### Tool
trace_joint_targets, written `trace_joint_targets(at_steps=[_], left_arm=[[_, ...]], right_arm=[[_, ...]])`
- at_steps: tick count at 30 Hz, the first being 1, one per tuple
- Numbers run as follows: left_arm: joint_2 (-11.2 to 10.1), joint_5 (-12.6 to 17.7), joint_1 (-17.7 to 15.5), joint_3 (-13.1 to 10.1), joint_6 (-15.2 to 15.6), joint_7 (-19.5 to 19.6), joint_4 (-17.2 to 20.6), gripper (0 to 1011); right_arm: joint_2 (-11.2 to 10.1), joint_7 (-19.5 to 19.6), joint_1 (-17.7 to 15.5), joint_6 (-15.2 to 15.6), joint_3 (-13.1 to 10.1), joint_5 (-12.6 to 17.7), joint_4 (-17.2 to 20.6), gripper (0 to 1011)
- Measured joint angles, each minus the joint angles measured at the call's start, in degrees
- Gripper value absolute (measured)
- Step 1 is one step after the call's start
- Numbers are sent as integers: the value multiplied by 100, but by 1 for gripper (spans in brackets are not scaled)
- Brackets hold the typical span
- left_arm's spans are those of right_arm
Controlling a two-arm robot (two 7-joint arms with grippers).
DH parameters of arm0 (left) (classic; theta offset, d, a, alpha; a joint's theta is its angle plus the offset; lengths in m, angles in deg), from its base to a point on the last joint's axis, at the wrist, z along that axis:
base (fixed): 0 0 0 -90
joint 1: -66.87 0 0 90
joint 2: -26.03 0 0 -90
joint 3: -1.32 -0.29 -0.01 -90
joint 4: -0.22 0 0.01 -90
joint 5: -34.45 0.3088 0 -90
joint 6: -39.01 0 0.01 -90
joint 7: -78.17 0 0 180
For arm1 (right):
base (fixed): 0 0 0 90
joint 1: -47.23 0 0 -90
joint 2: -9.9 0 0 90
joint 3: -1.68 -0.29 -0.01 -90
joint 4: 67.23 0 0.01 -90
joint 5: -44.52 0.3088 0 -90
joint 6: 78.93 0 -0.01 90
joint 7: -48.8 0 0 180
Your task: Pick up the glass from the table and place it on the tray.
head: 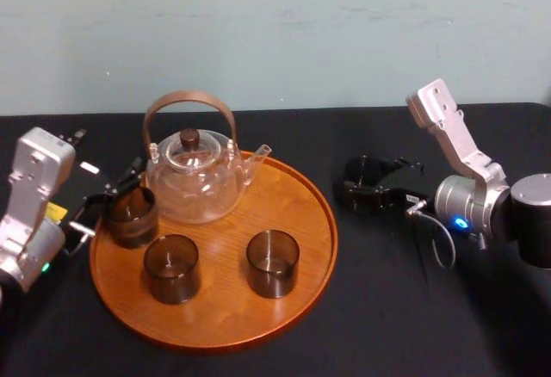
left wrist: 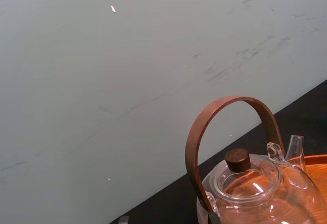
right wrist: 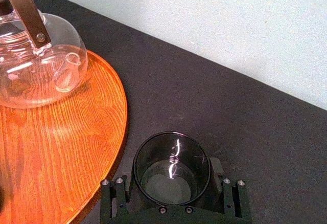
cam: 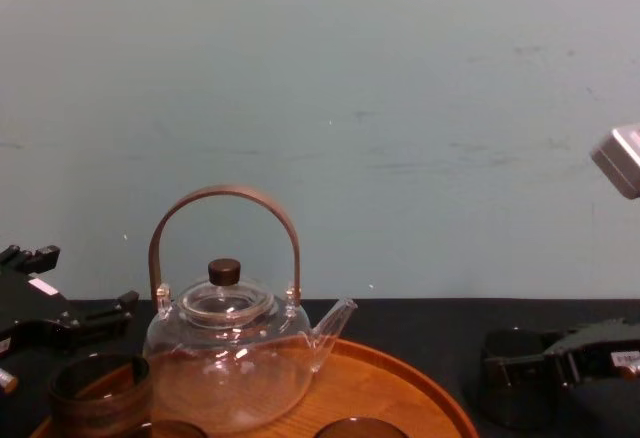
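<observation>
In the right-centre of the frame the right gripper (head: pixel 368 186) was clamped around the glass (right wrist: pixel 172 168) on the table (head: pixel 387 308) beside the tray (head: pixel 314 248), apparently to carry it across, while the left gripper (head: pixel 114 200) hung at the tray's left edge

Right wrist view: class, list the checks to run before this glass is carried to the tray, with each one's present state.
1. Right pincer closed around the glass: ok.
2. Glass lifted off the table: cannot tell.
3. Bare wood on the tray nearest the glass: ok.
4. Teapot away from that spot: ok.
5. Left pincer at the tray's far side, off the path: ok.
</observation>
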Motion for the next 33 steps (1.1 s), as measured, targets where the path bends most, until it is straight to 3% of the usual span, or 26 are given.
trace_joint_targets(at_steps=[19,33], left_arm=[[0,0,0,0,0,0,0,1001],[0,0,0,0,0,0,0,1001]], right_arm=[[-65,-111,-48,22,-39,43,112,899],[-442,-377,-88,149,-214,283,935,899]])
